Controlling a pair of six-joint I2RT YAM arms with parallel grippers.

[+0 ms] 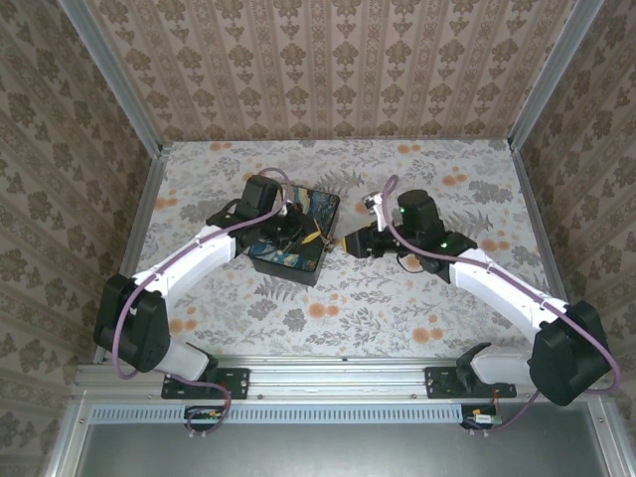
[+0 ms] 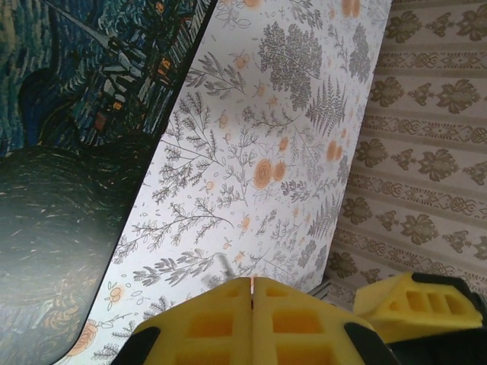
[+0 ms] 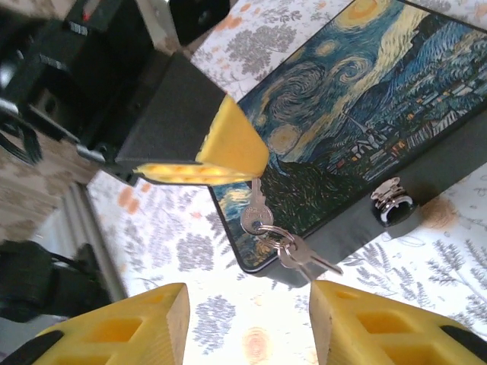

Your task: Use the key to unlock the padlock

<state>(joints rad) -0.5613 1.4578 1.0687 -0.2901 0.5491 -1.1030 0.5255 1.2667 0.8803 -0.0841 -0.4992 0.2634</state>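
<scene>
the left claw [image 3: 228,171] is pinched together on the blade of a small silver key [image 3: 253,207]. the key hangs down over the near corner of the black box with the starry-night lid [image 3: 358,129], its ring and a second key [image 3: 298,256] dangling below. that hold probably offers the key's head to the right claw [image 3: 247,296], whose pads stand apart just to the right, empty. i cannot pick out a brass padlock; a shiny round fitting [image 3: 392,201] sits on the box's side wall.
</scene>
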